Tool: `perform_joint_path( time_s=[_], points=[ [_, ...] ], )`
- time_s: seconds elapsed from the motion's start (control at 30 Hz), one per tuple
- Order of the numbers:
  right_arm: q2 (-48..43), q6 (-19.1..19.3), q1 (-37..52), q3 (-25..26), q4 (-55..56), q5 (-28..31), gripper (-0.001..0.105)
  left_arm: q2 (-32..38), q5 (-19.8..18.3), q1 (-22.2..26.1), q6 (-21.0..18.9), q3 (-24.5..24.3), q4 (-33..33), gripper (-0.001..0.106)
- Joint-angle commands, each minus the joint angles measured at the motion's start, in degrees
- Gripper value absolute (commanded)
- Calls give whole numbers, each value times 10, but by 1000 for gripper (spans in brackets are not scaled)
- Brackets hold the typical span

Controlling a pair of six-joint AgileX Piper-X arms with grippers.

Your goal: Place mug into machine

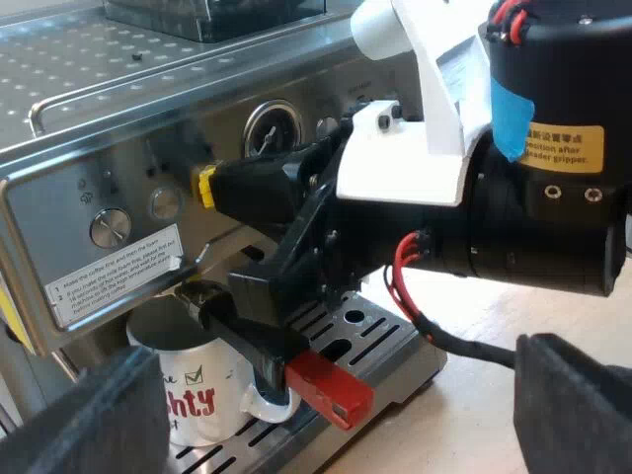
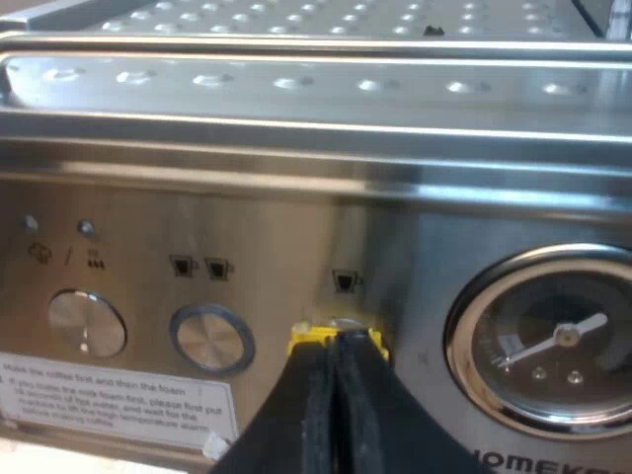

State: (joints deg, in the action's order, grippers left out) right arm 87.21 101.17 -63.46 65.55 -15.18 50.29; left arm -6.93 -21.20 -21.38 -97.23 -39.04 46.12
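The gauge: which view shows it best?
The right wrist view: the gauge is close, its dial and needle plain. In the left wrist view it is farther off, with the right gripper just before it.

Pale cream tabletop (image 1: 462, 420), smooth matte surface, bright even light falling across it, warm in tone

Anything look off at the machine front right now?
Nothing stands out. The mug sits upright on the drip tray under the holder, no spill visible. The right gripper, fingers shut, is at the button panel.
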Motion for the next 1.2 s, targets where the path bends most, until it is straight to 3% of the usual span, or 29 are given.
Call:
perform_joint_path(
  time_s=[0.03, 0.13, 0.23, 0.3, 0.33, 0.43, 0.53, 0.7, 0.83, 0.93, 1.03, 1.2],
  points=[
    [-13, 7, 9, 6, 43, 5, 0, 1, 0, 0, -3, -1, -6, 73],
    [-44, -7, -19, 6, 112, 1, 0, 1, 0, 0, -3, -1, -9, 73],
    [-81, -51, -53, 6, 182, -26, 6, 1, 0, 0, -3, -1, -11, 73],
    [-105, -86, -72, 6, 236, -43, 24, 1, 2, 0, -3, -1, -11, 73],
    [-105, -90, -72, 6, 236, -43, 26, 1, 3, 0, -3, -1, -11, 73],
    [-148, -113, -96, 6, 307, -47, 71, 1, 39, 0, -3, -1, -12, 73],
    [-177, -113, -98, 6, 357, -78, 86, 1, 49, 0, -3, -1, -25, 73],
    [-200, -110, -88, 6, 388, -82, 86, -7, 50, 0, -12, -1, -61, 73],
    [-241, -109, 14, 6, 440, -175, 86, -56, 77, 1, -84, -3, -83, 73],
    [-255, -101, 66, 6, 457, -190, 86, -86, 86, 1, -84, -10, -94, 73],
    [-279, -78, 152, 6, 487, -219, 86, -129, 127, 1, -82, -37, -103, 73],
    [-317, -68, 278, 6, 520, -294, 86, -178, 135, 13, -82, -77, -105, 73]
  ],
)
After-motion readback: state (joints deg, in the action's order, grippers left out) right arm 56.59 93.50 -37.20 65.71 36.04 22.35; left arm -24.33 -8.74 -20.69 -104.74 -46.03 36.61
